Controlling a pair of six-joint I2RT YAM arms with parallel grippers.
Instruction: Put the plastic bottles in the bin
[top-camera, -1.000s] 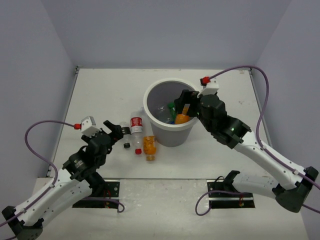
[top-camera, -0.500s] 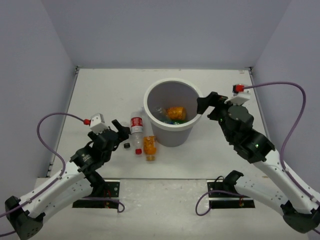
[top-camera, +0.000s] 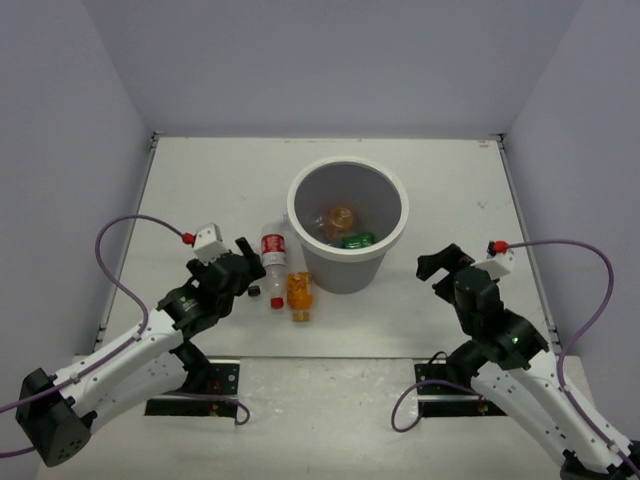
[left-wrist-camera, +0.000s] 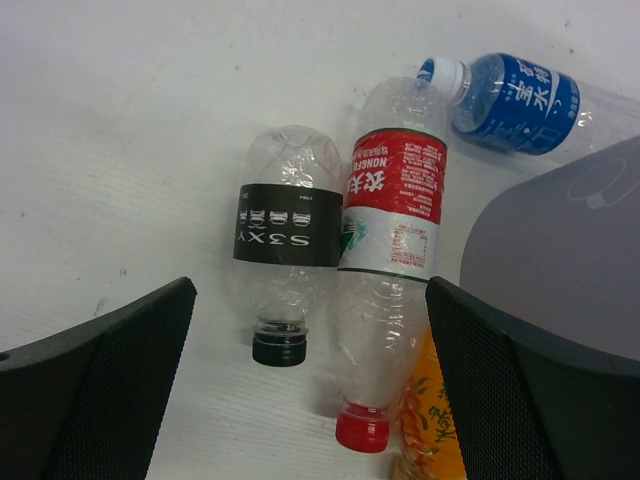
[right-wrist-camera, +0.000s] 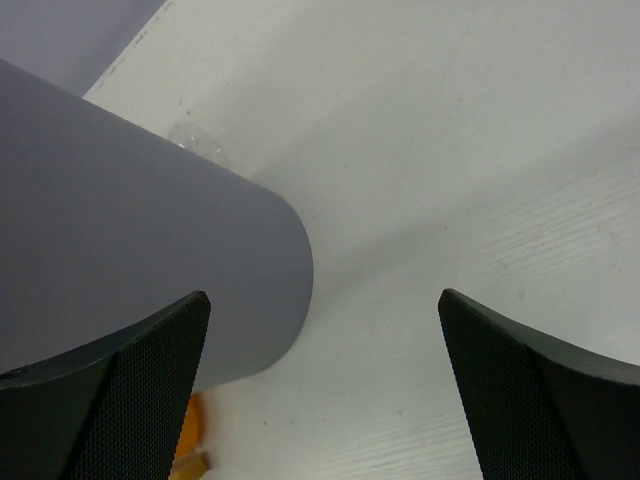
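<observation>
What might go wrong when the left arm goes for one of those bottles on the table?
The black-label bottle and the red-label bottle lie side by side, seemingly touching, both framed by the open left jaws. Closing could pinch both or squirt one sideways. The orange bottle lies close against the red-label one beside the bin, so a nudge may roll it away.

The left tool (left-wrist-camera: 310, 300) is spread wide over the desk (left-wrist-camera: 120, 120). Between its fingers lie a black-labelled bottle (left-wrist-camera: 288, 240) and a red-labelled bottle (left-wrist-camera: 388, 250), side by side with caps toward the tool. Beyond them, a blue-labelled bottle (left-wrist-camera: 510, 95) lies beside the bin (left-wrist-camera: 560, 250).
</observation>
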